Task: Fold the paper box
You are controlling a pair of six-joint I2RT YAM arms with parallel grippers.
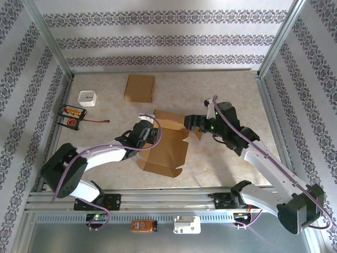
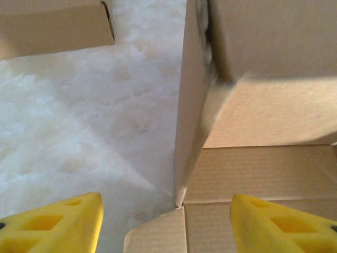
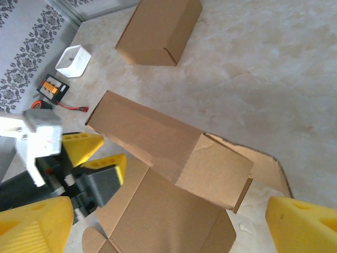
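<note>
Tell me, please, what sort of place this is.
Likely a robot test cell, not a home: an aluminium frame with wallpapered panels encloses a table, and the left arm and right arm are bolted at its near edge.

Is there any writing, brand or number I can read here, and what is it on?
No text can be read anywhere.
Paper box: plain cardboard, no print.
Black-and-orange device: any marks are too small to read.
Small orange part: too small to read.

Paper box [image 3: 168, 211] — matt, ribbed cardboard
</note>
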